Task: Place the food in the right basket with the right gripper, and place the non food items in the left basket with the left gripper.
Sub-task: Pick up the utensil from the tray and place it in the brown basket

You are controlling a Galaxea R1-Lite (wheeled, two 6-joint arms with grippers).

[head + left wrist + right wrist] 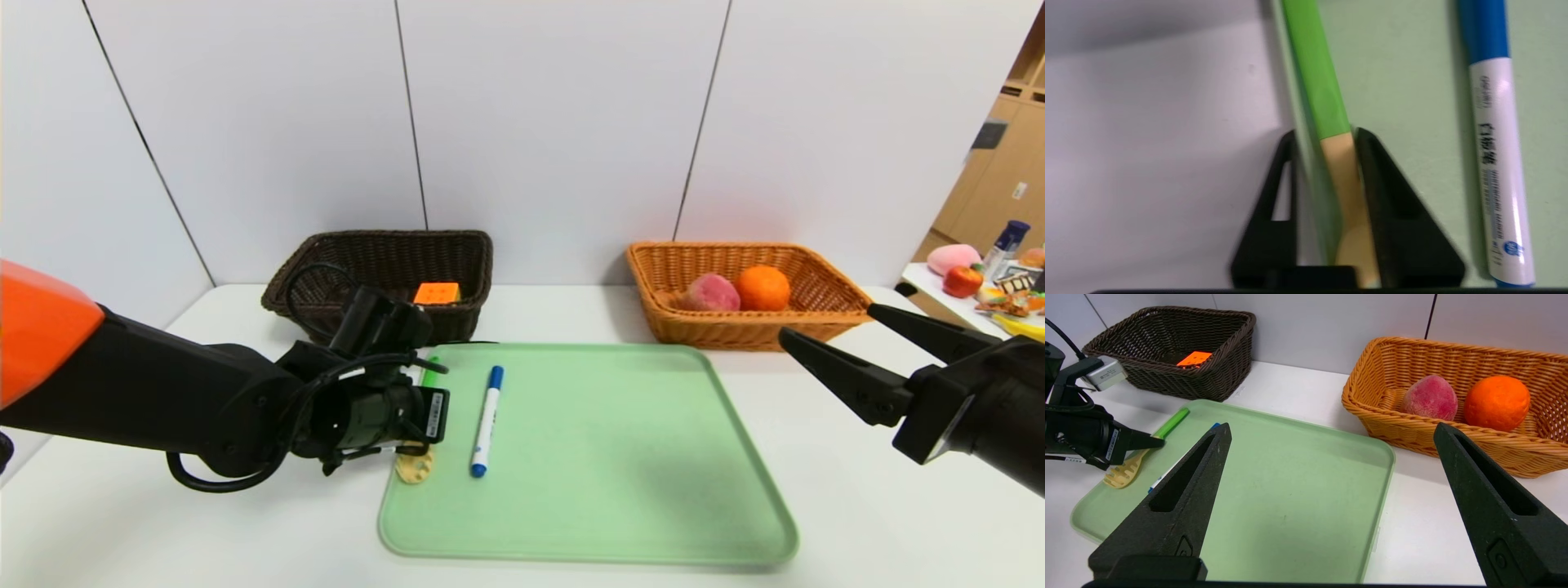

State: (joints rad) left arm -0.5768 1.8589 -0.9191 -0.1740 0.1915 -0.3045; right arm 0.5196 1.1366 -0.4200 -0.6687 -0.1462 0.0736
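Note:
A fork with a green handle and beige head (415,467) lies at the left edge of the green tray (620,457). My left gripper (1327,134) is shut on its neck (1345,171), with the tray rim also between the fingers. It also shows in the right wrist view (1122,475). A blue-and-white marker (486,420) lies on the tray beside it. The dark brown left basket (384,249) holds an orange cube (436,292). The orange wicker right basket (735,327) holds a peach (713,292) and an orange (763,287). My right gripper (824,322) is open and empty, right of the tray.
A white wall stands right behind both baskets. A side table with fruit and bottles (980,286) stands at the far right. The tray's middle and right part are bare green surface.

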